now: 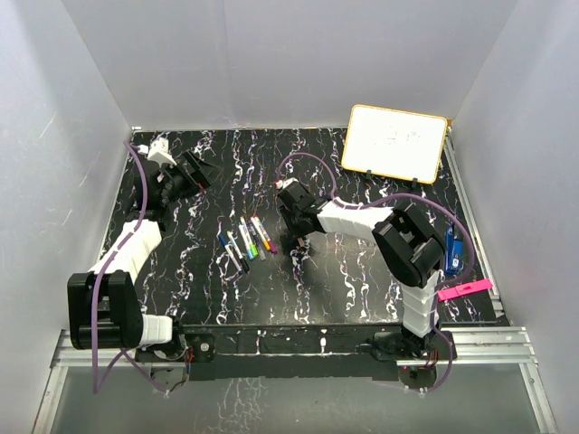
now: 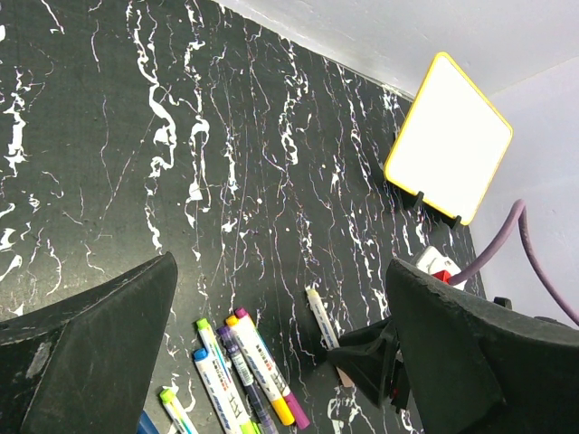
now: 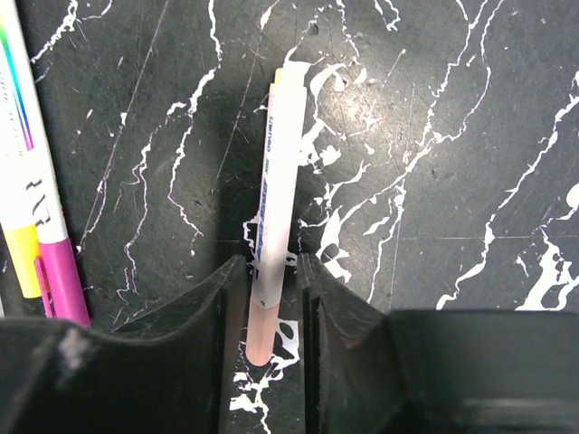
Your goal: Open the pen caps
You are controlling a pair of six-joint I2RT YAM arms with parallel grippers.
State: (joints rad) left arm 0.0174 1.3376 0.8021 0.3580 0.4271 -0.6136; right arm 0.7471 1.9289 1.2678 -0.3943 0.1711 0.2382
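Several white-barrelled pens (image 1: 244, 240) with coloured pen caps lie side by side mid-table, also in the left wrist view as the pens (image 2: 240, 371). One pen (image 3: 276, 190) lies apart to their right, its pale peach cap (image 3: 262, 330) toward the wrist. My right gripper (image 3: 271, 271) is down at the table, straddling this pen's cap end; the fingers stand close on both sides, with a thin gap showing on the right. My left gripper (image 2: 280, 271) hangs wide open above the table's far left (image 1: 201, 172), holding nothing.
A yellow-framed whiteboard (image 1: 395, 142) stands at the back right. A blue chunky object (image 1: 452, 249) and a pink strip (image 1: 464, 289) lie near the right edge. White walls enclose the table on three sides.
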